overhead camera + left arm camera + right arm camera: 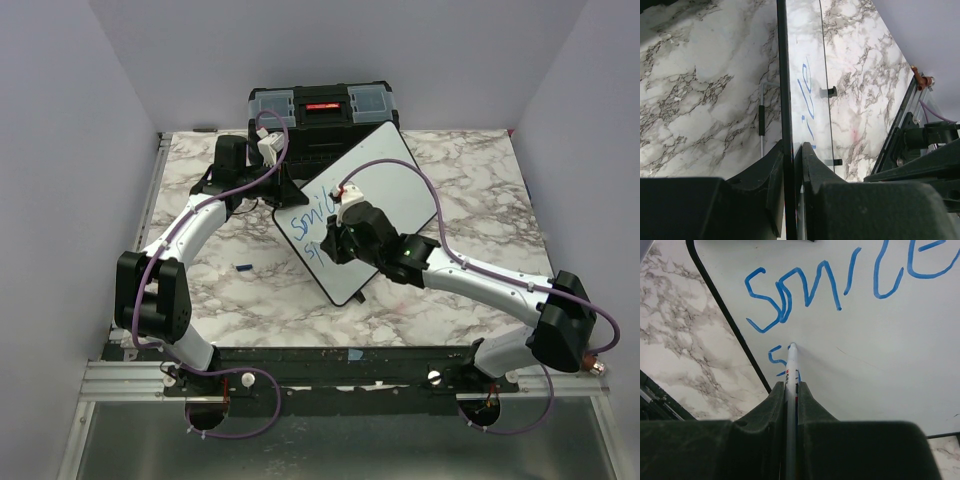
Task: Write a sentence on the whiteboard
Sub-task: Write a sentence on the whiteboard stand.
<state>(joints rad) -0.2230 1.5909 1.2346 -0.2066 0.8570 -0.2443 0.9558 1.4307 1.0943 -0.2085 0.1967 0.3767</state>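
The whiteboard (385,175) stands tilted on the marble table in front of the toolbox. My left gripper (285,192) is shut on its left rim; in the left wrist view the fingers (792,150) pinch the thin black edge of the board (805,60). My right gripper (335,240) is shut on a white marker (791,365), whose tip touches the board (880,355). The sentence (840,285) reads "Smile" in blue. Below it, a second line starts with an "S" (775,356) and a stroke partly hidden by the marker.
A black toolbox (322,110) with clear lid compartments stands behind the board at the table's far edge. A small blue cap (242,267) lies on the table (470,170) left of the board. Grey walls close in both sides.
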